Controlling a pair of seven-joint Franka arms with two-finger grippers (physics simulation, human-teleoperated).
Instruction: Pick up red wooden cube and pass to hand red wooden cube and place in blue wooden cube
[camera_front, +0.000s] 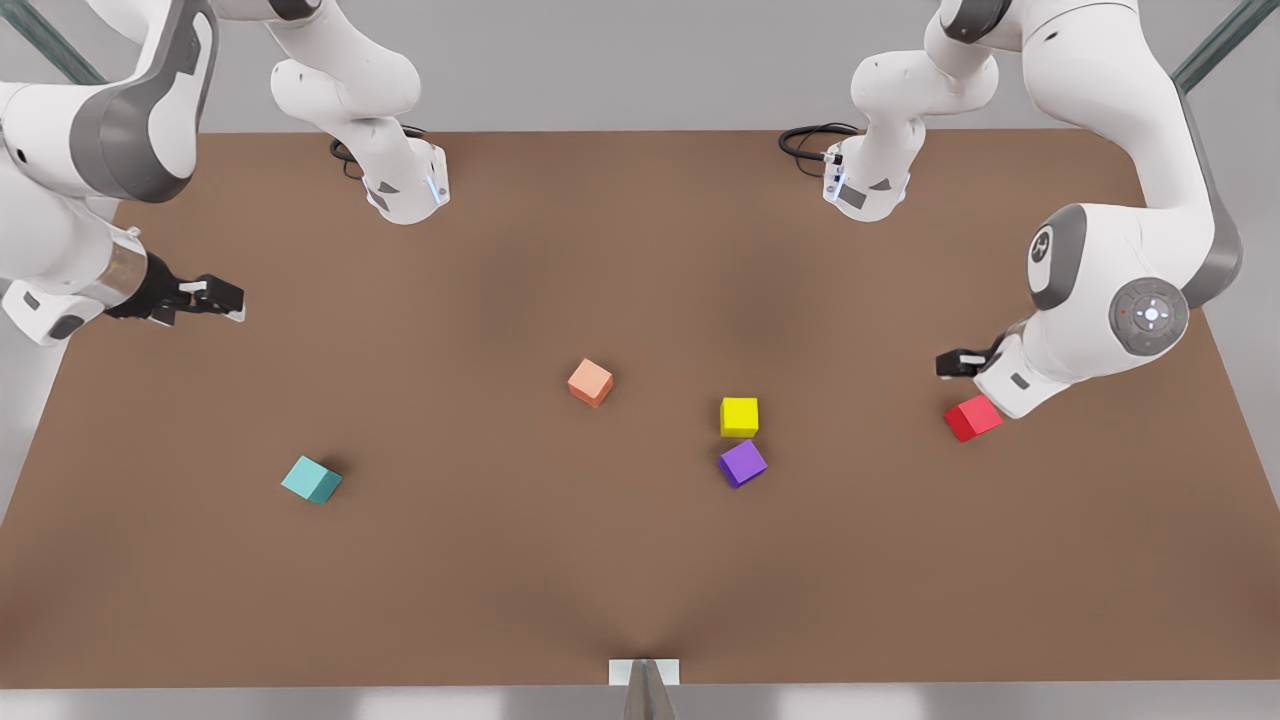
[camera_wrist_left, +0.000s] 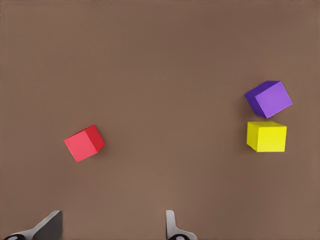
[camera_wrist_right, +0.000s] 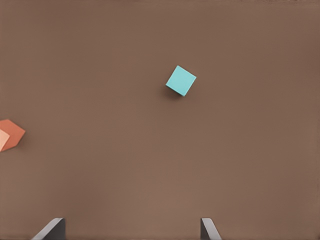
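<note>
Your left gripper (camera_front: 948, 364) hovers near the table's (camera_front: 640, 580) edge at the front view's right, just beside the red cube (camera_front: 973, 417) and not yet over it. Its fingers (camera_wrist_left: 172, 227) are spread wide in the left wrist view, nothing between them, and the red cube (camera_wrist_left: 84, 143) lies flat on the table a little ahead and off to one side. Looks like a pre-grasp hover: spread wider than the cube so you can drop straight over it.

The cube sits rotated relative to the fingers, so I'd expect you need a wrist twist or a lateral shift before descending, or a pad may catch a corner and skid it.

The right gripper (camera_front: 210, 296) waits near the opposite edge, at the front view's left, fingers (camera_wrist_right: 207, 229) also released and empty. It faces the blue cube (camera_wrist_right: 180, 80), which rests on the table well apart from the red one, toward the near corner at the front view's left (camera_front: 311, 479). That split makes sense: the left arm reaches red, the right reaches blue, hence the handover.

The purple cube (camera_front: 742, 463) and yellow cube (camera_front: 739, 416) sit nearly touching between the two, the orange cube (camera_front: 590, 382) near mid-table. Carry high over them during the pass.

Task progress: nothing picked yet.
</note>
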